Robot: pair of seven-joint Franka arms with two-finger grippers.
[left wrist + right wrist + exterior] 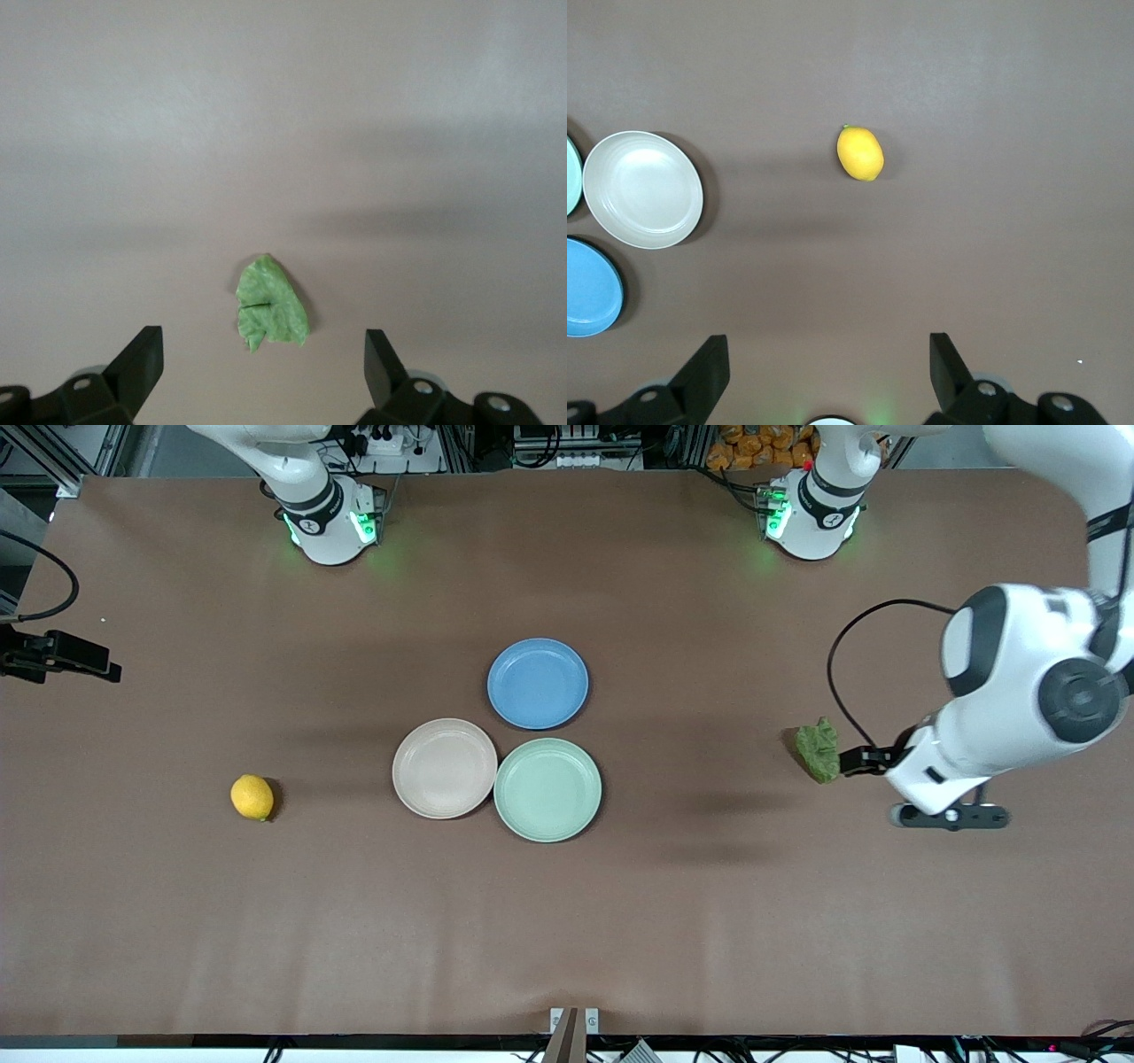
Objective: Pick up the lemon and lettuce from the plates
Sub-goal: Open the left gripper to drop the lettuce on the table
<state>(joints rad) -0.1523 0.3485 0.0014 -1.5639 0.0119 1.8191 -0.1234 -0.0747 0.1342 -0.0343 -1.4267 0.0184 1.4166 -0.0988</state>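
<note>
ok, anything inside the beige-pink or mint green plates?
Nothing: the pale beige-pink round plate and pale mint green round plate show bare insides. The small yellow lemon and wrinkly green lettuce piece lie on the brown table. Nothing covers either plate.

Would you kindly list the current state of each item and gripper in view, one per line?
lemon: lying on the bare table toward the right arm's end, on no plate.
lettuce: lying on the bare table toward the left arm's end, ungrasped.
beige-pink plate: empty.
mint green plate: empty, touching the beige-pink one.
blue plate: empty.
left gripper: jaws open, over the lettuce.
right gripper: jaws open, holding nothing.
</note>
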